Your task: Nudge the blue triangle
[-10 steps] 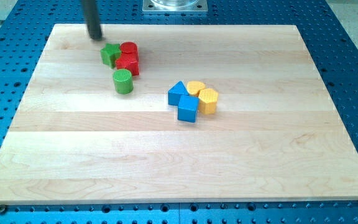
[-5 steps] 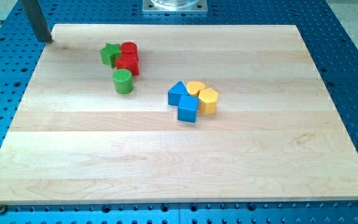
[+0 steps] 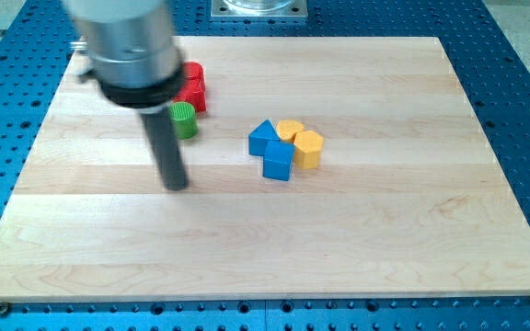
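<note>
Blue triangle (image 3: 262, 137) sits mid-board, packed in with a blue cube (image 3: 279, 161) just below it and two yellow blocks (image 3: 300, 140) on its right side. My tip (image 3: 176, 186) is down on bare wood, touching nothing — it's just a rod, so nothing to grasp. The triangle lies off to the view's right and slightly up, well apart, so I'd guess a rightward sweep. Green cylinder (image 3: 184, 119) sits just above the tip — not in the way.
</note>
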Motion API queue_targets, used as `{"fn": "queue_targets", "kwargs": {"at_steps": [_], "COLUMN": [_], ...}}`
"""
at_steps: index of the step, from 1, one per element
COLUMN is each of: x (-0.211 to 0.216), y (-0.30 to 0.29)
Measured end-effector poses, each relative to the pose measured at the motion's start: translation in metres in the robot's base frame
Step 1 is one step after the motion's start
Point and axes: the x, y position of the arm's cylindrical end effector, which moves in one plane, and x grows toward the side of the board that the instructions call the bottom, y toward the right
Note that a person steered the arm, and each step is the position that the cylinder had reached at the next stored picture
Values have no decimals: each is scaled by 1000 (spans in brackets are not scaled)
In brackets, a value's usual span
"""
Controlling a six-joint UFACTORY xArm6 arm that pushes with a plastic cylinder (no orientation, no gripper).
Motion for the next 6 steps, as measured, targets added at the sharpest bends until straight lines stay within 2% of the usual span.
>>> {"fn": "queue_targets", "kwargs": {"at_steps": [1,2,4,6], "x": [0,-23,-59,-71], "y": [30,73,47,21]}}
